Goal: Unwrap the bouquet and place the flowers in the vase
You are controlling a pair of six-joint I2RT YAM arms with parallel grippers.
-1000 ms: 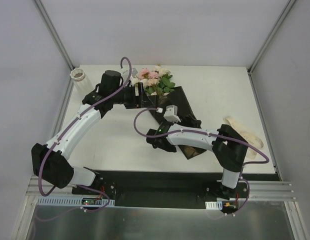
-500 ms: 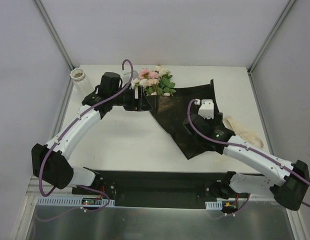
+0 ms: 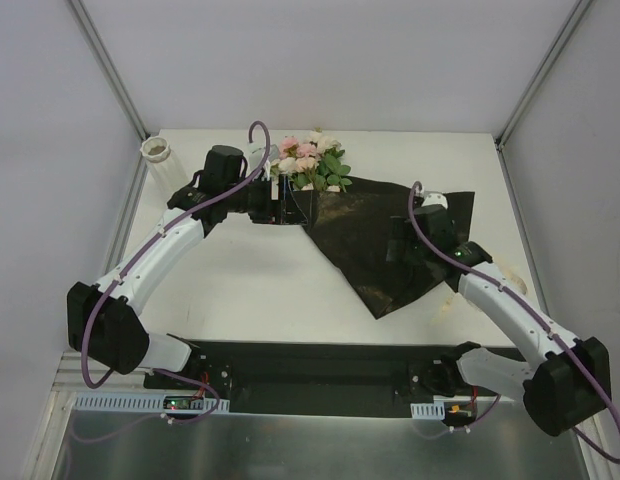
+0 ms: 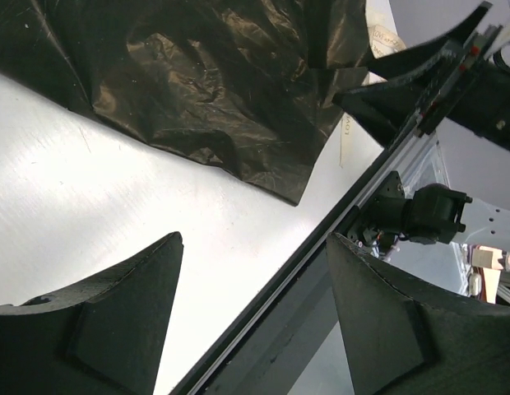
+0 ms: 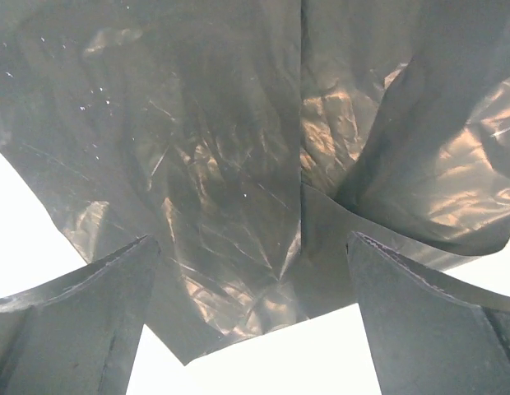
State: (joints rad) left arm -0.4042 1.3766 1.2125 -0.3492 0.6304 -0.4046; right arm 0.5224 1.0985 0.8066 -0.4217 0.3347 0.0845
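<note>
Swung rightward, right gripper (image 5: 248, 247) gapes over crinkled black paper sheet (image 3: 360, 245); left gripper (image 4: 255, 243), also open, beside pink-and-cream roses (image 3: 308, 160) at worktop's (image 3: 240, 270) far edge.

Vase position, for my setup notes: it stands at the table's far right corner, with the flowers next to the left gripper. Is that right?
Wrong on the corner. The top view shows the vase standing at the table's far left corner; the flowers are indeed next to the left gripper.
</note>
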